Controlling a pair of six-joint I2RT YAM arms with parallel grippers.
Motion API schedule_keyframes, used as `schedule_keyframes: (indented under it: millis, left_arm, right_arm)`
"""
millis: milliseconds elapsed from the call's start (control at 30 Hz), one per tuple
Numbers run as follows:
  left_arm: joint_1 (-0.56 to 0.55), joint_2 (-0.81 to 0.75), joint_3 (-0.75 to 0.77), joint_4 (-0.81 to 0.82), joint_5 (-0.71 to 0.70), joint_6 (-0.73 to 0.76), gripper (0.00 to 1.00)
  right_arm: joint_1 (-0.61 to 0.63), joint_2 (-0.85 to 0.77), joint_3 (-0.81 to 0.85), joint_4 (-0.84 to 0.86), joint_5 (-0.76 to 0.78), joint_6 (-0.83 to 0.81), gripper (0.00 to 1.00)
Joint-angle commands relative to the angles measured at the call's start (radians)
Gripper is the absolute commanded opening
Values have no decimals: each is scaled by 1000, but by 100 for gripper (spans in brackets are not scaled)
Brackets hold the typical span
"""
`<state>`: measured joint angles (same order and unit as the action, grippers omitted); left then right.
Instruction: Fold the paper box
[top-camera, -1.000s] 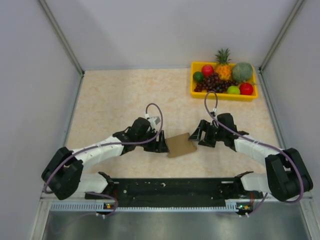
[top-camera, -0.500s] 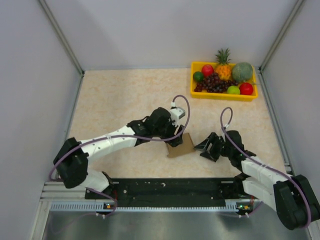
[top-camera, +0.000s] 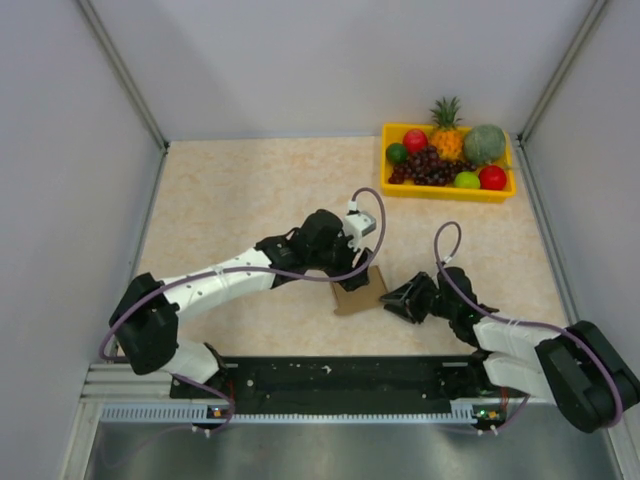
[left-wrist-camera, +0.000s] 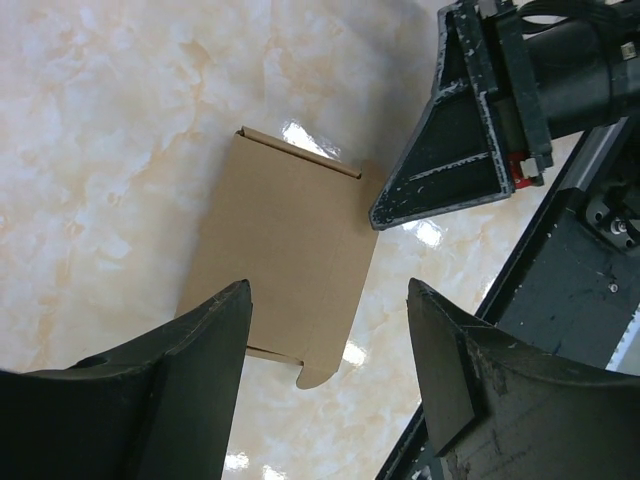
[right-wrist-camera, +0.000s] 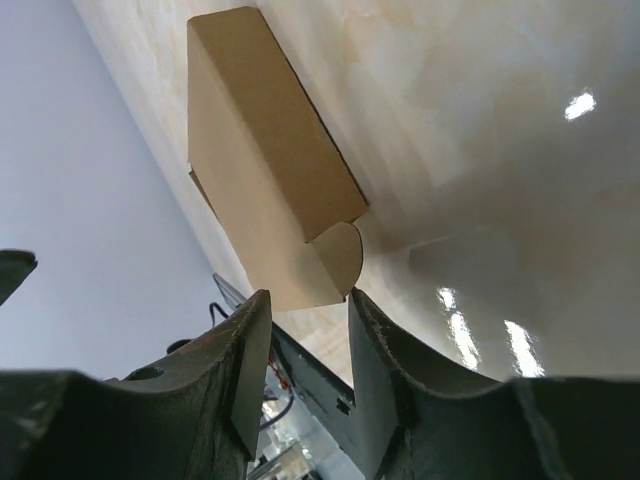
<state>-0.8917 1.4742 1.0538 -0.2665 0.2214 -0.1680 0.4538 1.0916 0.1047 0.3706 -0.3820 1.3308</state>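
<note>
The paper box (top-camera: 362, 298) is a small brown cardboard box with its side walls up, standing on the marbled table. In the left wrist view the paper box (left-wrist-camera: 285, 255) has a rounded tab at its near corner. My left gripper (left-wrist-camera: 328, 290) hovers above it, open, fingers (left-wrist-camera: 215, 330) spread wider than the near end. In the top view the left gripper (top-camera: 357, 278) covers the box's upper edge. My right gripper (top-camera: 397, 297) sits low at the box's right end. In its own view the right gripper (right-wrist-camera: 303, 300) is open with a narrow gap, tips just short of the rounded tab (right-wrist-camera: 340, 258).
A yellow fruit tray (top-camera: 447, 192) with pineapple, grapes and other fruit stands at the back right. The black base rail (top-camera: 340, 378) runs along the near edge. Grey walls close in both sides. The right gripper's finger (left-wrist-camera: 450, 160) appears close beside the box.
The left arm swung right and now hangs over the box. The right arm drew back toward the near edge, dropped low at the box's right end, and its jaws narrowed.
</note>
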Motion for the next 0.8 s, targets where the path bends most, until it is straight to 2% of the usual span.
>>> schedule_keyframes:
  millis: [0, 233, 300, 367, 467, 600, 767]
  left_arm:
    - [0, -71, -18, 61, 32, 50, 68]
    - [-16, -107, -67, 114, 29, 128, 73]
    - [-36, -126, -113, 179, 12, 194, 75]
    - [-67, -152, -138, 216, -17, 271, 76]
    - [-88, -141, -127, 233, -13, 335, 75]
    - [-99, -91, -77, 159, 33, 389, 72]
    - [-147, -37, -57, 122, -8, 521, 71]
  right_arm:
    - [34, 19, 3, 77, 64, 70, 36]
    - [46, 4, 12, 51, 141, 154, 19]
    - [48, -6, 18, 42, 155, 172, 8]
    - [51, -12, 29, 30, 167, 205, 1]
    - [49, -21, 58, -13, 164, 248, 0]
    - [49, -41, 104, -105, 158, 292, 0]
    - [49, -90, 162, -247, 170, 354, 0]
